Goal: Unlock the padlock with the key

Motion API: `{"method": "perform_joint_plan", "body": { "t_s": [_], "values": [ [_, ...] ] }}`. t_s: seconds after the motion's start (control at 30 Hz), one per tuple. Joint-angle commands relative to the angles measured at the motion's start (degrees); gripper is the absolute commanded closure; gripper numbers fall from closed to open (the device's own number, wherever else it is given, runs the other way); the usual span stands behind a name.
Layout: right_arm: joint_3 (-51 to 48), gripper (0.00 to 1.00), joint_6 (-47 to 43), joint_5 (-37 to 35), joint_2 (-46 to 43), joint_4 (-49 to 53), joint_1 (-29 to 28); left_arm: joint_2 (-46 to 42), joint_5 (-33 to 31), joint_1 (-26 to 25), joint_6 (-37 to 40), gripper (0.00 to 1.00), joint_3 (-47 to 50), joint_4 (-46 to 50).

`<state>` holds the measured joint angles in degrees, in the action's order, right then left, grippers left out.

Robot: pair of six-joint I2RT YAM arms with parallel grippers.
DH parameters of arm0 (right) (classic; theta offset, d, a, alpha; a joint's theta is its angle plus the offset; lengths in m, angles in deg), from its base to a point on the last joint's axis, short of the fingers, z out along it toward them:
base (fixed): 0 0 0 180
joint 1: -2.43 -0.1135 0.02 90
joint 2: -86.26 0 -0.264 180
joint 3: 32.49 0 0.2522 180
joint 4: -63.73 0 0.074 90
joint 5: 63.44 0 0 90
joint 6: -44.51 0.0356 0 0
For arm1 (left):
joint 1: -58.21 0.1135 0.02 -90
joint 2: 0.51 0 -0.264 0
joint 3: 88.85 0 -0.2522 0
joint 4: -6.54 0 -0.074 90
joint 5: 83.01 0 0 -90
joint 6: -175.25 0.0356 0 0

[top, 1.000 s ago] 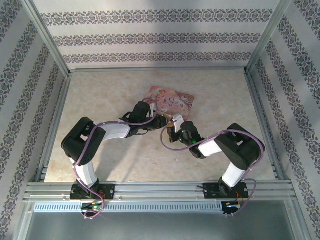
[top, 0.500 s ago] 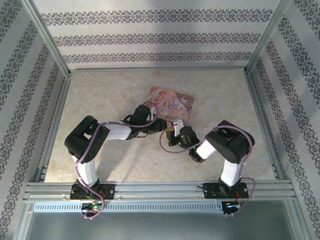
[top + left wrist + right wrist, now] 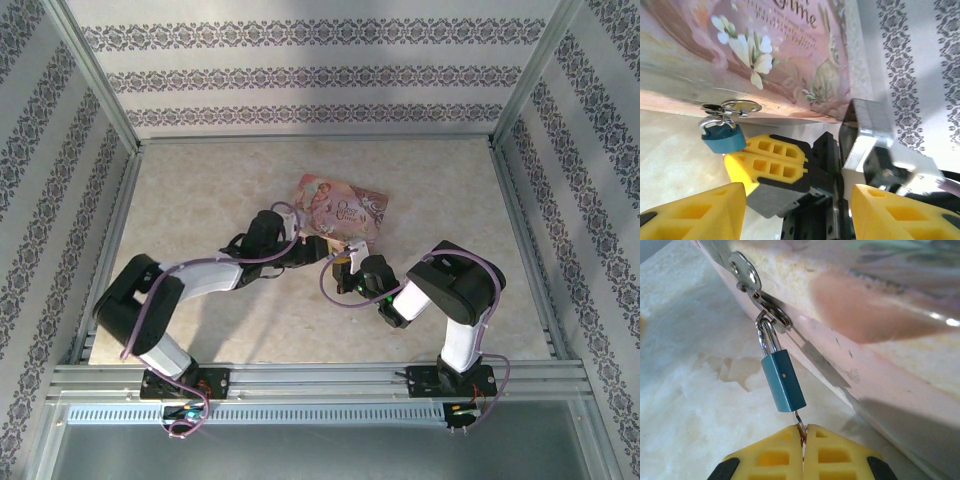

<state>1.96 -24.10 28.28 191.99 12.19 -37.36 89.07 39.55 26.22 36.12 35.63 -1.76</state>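
Observation:
The padlock (image 3: 784,381), a small dark blue body with a silvery shackle, hangs from the metal hasp (image 3: 767,315) on the pink box (image 3: 340,208). The thin silvery key (image 3: 799,421) sticks into the padlock's bottom end. My right gripper (image 3: 803,432) is shut on the key, its yellow fingers pressed together just below the lock. In the left wrist view the padlock (image 3: 722,137) hangs at the box's edge with the right gripper's yellow fingers (image 3: 770,160) touching it. My left gripper (image 3: 797,215) is open, its fingers wide apart, nothing held, close behind the right one.
The pink illustrated box lies flat in the middle of the pale marbled table (image 3: 200,190). Both wrists crowd together at the box's near edge (image 3: 335,255). Metal frame rails (image 3: 320,380) and patterned walls enclose the table.
The left arm's elbow has swung out to the left and dropped lower, its wrist drawing back slightly. The right arm's elbow has pulled in towards the middle; its gripper stays at the lock.

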Motion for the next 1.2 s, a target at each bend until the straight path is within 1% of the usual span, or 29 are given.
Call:
{"method": "perform_joint_plan", "body": {
  "t_s": [0.0, 0.2, 0.3, 0.37, 0.47, 0.63, 0.8, 0.87, 1.03, 1.17],
  "values": [
    [-0.65, 1.00, 2.26, 1.55, -2.46, -1.97, -1.00, -4.71, -0.76, 2.67, 0.64, 0.43, 3.70, 1.92],
    [-1.98, 1.00, 5.91, 3.12, -6.55, -0.33, -1.14, -12.68, -1.62, 6.28, -0.23, 0.42, 9.57, 1.06],
    [-1.31, 1.00, 7.33, 3.86, -9.34, 4.50, -1.16, -15.00, -1.63, 7.18, -1.24, 0.41, 11.73, 0.45],
    [0.98, 1.00, 8.30, 4.39, -11.02, 7.22, -1.14, -15.68, -1.23, 7.34, -2.18, 0.41, 12.65, -0.44],
    [2.30, 1.00, 10.04, 5.05, -13.61, 11.22, -1.17, -15.96, -1.05, 7.42, -4.95, 0.41, 14.67, -4.10],
    [3.52, 1.00, 13.77, 4.52, -16.36, 16.31, -1.15, -14.77, -1.88, 7.65, -9.90, 0.41, 17.26, -11.24],
    [5.05, 1.00, 15.98, 5.40, -17.07, 20.09, -1.33, -12.57, -2.59, 7.56, -12.86, 0.42, 18.44, -16.90],
    [5.15, 1.00, 16.78, 5.40, -16.68, 20.21, -1.58, -11.62, -2.98, 7.60, -13.69, 0.43, 18.68, -17.99],
    [4.92, 1.00, 17.98, 4.81, -15.41, 19.86, -2.57, -8.30, -3.36, 7.45, -17.80, 0.46, 20.47, -24.32],
    [4.94, 1.00, 18.99, 4.39, -14.77, 19.62, -3.49, -6.67, -4.96, 6.63, -19.05, 0.47, 20.93, -25.40]
  ]
}}
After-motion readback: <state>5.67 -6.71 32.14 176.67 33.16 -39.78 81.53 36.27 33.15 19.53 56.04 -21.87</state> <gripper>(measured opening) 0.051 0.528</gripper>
